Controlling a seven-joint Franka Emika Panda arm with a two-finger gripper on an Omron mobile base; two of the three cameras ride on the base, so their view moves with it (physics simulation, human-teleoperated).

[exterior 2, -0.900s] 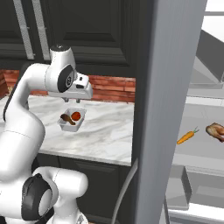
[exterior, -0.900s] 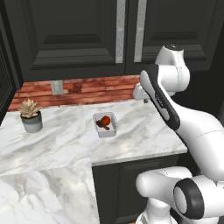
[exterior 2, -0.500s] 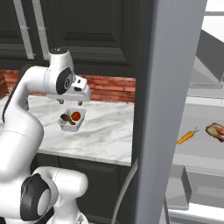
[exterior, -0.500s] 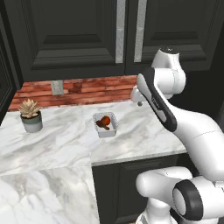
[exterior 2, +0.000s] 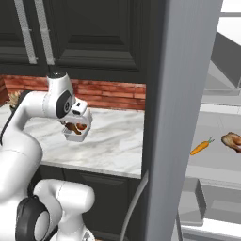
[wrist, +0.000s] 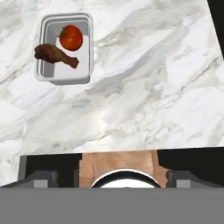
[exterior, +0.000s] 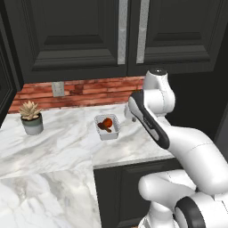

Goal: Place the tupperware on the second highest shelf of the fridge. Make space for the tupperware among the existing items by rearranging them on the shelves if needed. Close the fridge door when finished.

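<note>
Left base view: tub (exterior: 107, 126) sits on the marble counter (exterior: 58, 147), towards the back; our hand is hidden behind the wrist, so we can't tell if the fingers are apart or together. Right base view: hand (exterior 2: 79, 115) hangs just above the tub (exterior 2: 75, 131), fridge door (exterior 2: 176, 117) close on the right; a wide swing could clip it. Carrot (exterior 2: 200, 147) and meat (exterior 2: 232, 140) already take up shelf room. Hand view: tub (wrist: 64, 47) is well off-centre, so a straight descent would likely miss or nudge it.
</note>
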